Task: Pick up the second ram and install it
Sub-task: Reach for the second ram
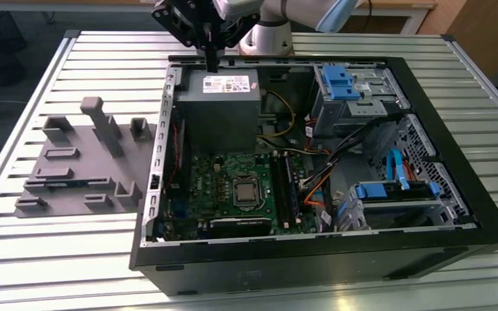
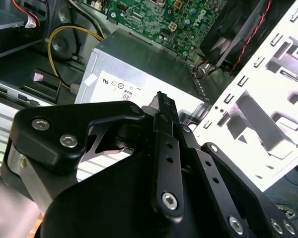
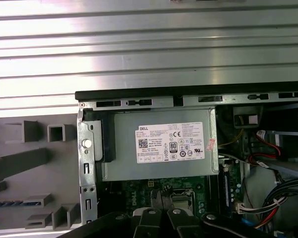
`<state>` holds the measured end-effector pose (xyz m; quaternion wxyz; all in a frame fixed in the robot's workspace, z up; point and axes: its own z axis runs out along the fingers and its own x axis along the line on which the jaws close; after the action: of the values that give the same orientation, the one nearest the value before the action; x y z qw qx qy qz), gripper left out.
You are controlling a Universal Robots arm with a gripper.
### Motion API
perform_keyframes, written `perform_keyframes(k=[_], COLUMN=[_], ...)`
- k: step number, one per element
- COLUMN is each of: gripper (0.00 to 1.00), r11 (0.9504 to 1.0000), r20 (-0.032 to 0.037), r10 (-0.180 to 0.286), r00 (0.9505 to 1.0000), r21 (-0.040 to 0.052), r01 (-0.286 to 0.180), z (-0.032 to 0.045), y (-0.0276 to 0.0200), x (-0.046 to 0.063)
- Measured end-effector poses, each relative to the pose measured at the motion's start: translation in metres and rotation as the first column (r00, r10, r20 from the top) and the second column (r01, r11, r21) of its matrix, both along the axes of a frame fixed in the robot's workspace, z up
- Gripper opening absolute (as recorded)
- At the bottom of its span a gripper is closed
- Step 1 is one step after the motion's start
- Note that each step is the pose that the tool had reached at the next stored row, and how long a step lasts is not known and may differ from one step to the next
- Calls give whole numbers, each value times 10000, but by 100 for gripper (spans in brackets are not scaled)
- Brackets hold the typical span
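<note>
My gripper [image 1: 209, 65] hangs above the back edge of the open computer case, over the grey power supply [image 1: 218, 97]. Its black fingers [image 3: 156, 199] point down, pressed together with nothing between them, as both wrist views show. A thin blue strip, the second ram [image 3: 7, 203] seen edge-on, lies in a slot of the grey fixture [image 3: 20, 163] beside the case, well away from the gripper. The green motherboard [image 1: 223, 188] lies inside the case below the power supply, with the long memory slots [image 1: 282, 191] on the exterior view's right of the processor.
The grey fixture [image 1: 76, 168] with upright pegs sits on the slatted metal table [image 1: 24, 259], on the exterior view's left of the case. Drive cages with blue clips [image 1: 344, 81] and loose cables [image 1: 318, 175] fill the case's other side. The black case walls [image 1: 318, 259] rise around the board.
</note>
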<state>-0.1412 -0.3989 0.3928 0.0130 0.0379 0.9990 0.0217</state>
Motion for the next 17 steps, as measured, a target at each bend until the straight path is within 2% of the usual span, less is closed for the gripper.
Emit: perform_keyframes(k=[17], gripper=[11], r11=[10000], r20=[0], r10=[0], r00=[10000], r21=[0], r01=[0], z=[-2], y=[0], x=[-41])
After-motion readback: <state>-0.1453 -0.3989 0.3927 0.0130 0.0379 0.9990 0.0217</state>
